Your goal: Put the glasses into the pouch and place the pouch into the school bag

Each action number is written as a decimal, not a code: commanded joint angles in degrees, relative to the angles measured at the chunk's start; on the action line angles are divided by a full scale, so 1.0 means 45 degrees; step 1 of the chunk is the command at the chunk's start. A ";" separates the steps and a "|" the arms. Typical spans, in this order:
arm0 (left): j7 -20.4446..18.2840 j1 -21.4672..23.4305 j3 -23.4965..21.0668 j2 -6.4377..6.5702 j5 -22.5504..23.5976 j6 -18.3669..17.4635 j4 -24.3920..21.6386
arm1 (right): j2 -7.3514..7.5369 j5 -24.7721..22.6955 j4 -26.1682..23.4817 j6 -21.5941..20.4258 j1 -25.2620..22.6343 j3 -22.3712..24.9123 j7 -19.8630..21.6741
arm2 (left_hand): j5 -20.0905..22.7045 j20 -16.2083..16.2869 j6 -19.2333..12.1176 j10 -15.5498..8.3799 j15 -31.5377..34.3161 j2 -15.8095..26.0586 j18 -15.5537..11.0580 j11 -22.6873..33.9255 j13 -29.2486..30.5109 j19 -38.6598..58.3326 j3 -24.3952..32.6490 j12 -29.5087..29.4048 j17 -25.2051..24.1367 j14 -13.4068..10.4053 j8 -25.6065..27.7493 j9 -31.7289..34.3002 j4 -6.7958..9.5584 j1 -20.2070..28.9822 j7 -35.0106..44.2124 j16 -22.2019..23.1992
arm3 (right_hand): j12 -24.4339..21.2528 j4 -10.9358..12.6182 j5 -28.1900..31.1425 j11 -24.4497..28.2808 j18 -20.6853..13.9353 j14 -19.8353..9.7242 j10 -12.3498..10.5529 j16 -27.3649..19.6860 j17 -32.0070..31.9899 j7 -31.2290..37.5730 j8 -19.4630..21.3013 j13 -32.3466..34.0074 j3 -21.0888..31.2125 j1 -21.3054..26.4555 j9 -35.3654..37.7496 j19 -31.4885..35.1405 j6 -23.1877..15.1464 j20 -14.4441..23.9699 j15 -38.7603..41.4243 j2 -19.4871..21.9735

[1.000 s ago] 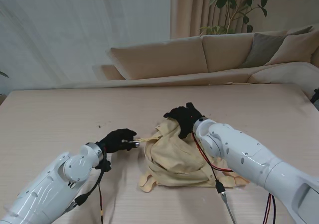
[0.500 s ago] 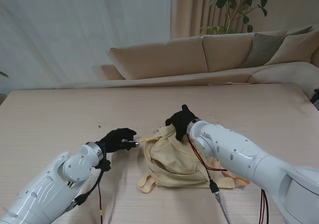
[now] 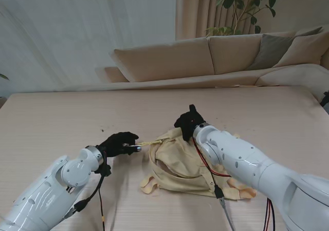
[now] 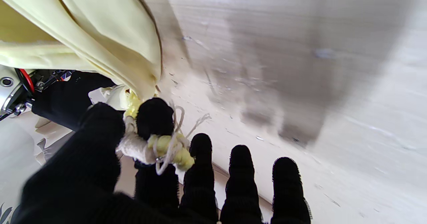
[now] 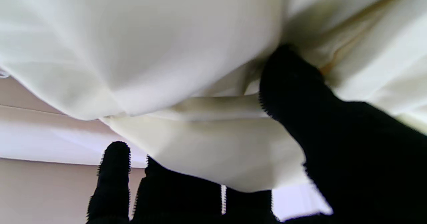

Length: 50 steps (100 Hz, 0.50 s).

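Since a second ago the right hand (image 3: 189, 123) has sunk a little and closed on the cloth at the far edge of the bag (image 3: 181, 165), and the bag has slumped flatter. That hand grips a fold of the cloth (image 5: 186, 130), while the left hand (image 3: 119, 143) pinches the drawstring (image 4: 156, 147) at the bag's left. Neither glasses nor pouch shows anywhere, so they are probably inside already, leaving only the closing.

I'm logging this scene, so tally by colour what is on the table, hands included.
Pale yellow: 1, the bag with its drawstring
Black: 2, the left hand and the right hand
Total: 3
No glasses or pouch can be seen.
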 commanded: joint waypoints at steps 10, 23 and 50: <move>-0.0260 0.1127 -0.0701 0.0248 0.0248 0.0265 -0.0795 | 0.0403 -0.0298 0.0676 0.0681 0.0036 -0.0033 -0.0129 | 0.0295 -0.0160 -0.0314 -0.0117 0.0085 0.0052 0.0153 0.0207 0.0090 0.0562 0.0277 0.0188 -0.0178 0.0049 0.0297 0.0230 -0.0177 -0.0434 0.0366 0.0189 | 0.0857 0.0357 0.2141 0.1212 0.0668 0.0108 0.1060 0.0199 0.0012 0.1503 0.1406 0.0624 0.1878 0.0975 0.1015 0.0107 -0.0013 -0.0043 0.0312 0.0624; -0.0447 0.2165 -0.1391 0.0330 0.0405 0.0519 -0.1754 | 0.0239 -0.0391 0.1407 0.1625 0.0075 -0.0221 -0.1154 | 0.0381 -0.0143 -0.0156 -0.0080 0.0064 0.0001 0.0152 0.0189 0.0091 0.0677 0.0271 0.0183 -0.0186 0.0074 0.0260 0.0278 -0.0157 -0.0329 0.0339 0.0176 | 0.1020 0.0326 0.2331 0.1097 0.0897 0.0183 0.1204 0.0163 0.0214 0.1492 0.1368 0.1002 0.2301 0.0946 0.1336 0.0143 0.0079 -0.0029 0.0372 -0.0122; 0.0430 0.3398 -0.1770 0.0150 0.0337 0.0845 -0.3027 | -0.0292 -0.0369 0.2306 0.4481 -0.0133 -0.0257 -0.2558 | 0.0580 -0.0085 -0.0074 -0.0031 0.0118 -0.0091 0.0261 0.0191 0.0349 0.1000 0.0260 0.0184 -0.0181 0.0193 0.0154 0.0557 -0.0124 -0.0273 0.0294 0.0182 | 0.0950 0.0583 0.2270 0.1272 0.1070 0.0391 0.1624 0.0102 0.0427 0.1469 0.1186 0.1437 0.2414 0.0917 0.1639 0.0280 0.0245 0.0056 0.0469 -0.0839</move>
